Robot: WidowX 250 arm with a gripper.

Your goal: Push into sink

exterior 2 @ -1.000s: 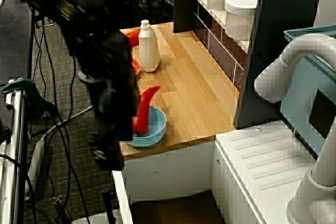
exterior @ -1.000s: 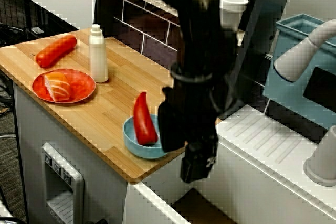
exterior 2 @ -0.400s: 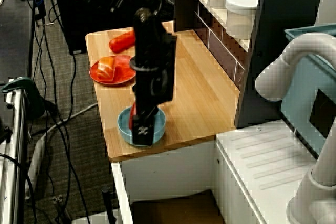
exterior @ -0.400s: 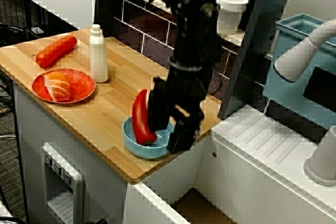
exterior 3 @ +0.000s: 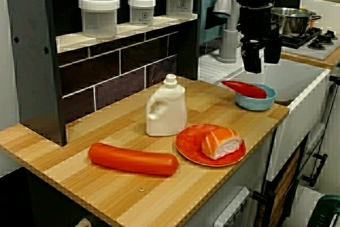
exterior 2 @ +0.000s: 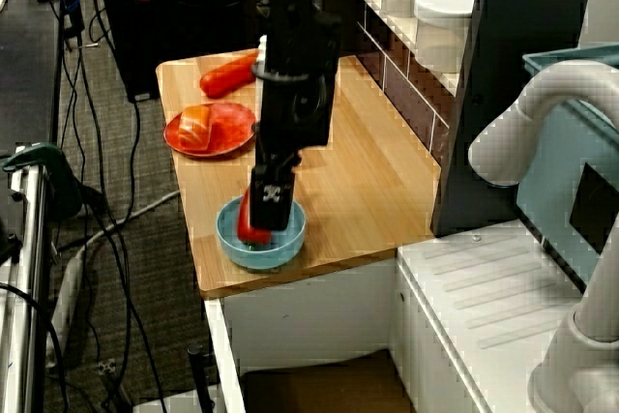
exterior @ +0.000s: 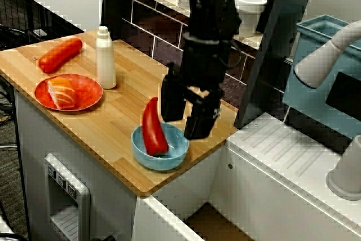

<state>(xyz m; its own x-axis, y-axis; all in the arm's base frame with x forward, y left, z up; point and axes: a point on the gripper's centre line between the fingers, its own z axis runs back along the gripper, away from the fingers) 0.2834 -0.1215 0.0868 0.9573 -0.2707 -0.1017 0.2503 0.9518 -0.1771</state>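
A blue bowl (exterior: 163, 153) stands at the wooden counter's corner beside the sink, with a red pepper (exterior: 152, 128) leaning in it. The bowl also shows in the side view (exterior 2: 261, 242) and the front view (exterior 3: 257, 101). My gripper (exterior: 185, 118) hangs open and empty just above the bowl's far right rim; its fingers (exterior 3: 254, 59) stand apart over the bowl. The sink (exterior: 210, 222) lies below the counter's end, with a white rim and a brownish floor (exterior 2: 319, 380); its white wall (exterior 3: 300, 78) shows behind the bowl.
A white bottle (exterior: 105, 57), a red plate (exterior: 84, 91) with a salmon piece and a long red sausage (exterior: 60, 53) sit further left on the counter. A dark shelf with jars (exterior 2: 445, 16) backs it. A grey faucet (exterior: 324, 55), a teal crate (exterior: 316, 38) and the white drainboard (exterior: 293, 150) lie right.
The arm has swung from low over the sink's edge back over the counter, so the gripper now hangs above the bowl's far rim. The bowl has hardly moved.
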